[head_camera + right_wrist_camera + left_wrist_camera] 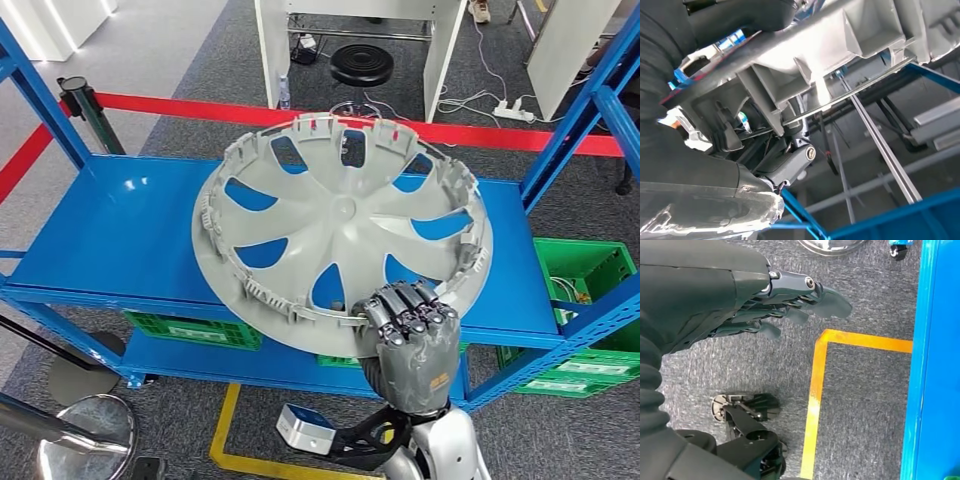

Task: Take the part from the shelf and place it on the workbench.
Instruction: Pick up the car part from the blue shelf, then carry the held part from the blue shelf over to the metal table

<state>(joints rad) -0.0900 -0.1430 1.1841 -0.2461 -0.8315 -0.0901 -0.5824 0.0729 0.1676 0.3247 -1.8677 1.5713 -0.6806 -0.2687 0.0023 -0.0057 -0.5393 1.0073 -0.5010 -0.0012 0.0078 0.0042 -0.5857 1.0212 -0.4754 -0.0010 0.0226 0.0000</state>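
Head view: right hand grips near rim of grey wheel cover on blue shelf. Left hand holds nothing, fingers loosely extended over carpet

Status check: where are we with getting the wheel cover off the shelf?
Done: the right hand grips the near rim of the grey wheel cover. In hand: the cover sits tilted on the blue shelf. Left: carrying it to the workbench. The left hand hangs empty.

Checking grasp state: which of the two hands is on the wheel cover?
The right hand, gripping the near rim of the grey wheel cover on the blue shelf. The left hand hangs over carpet, holding nothing.
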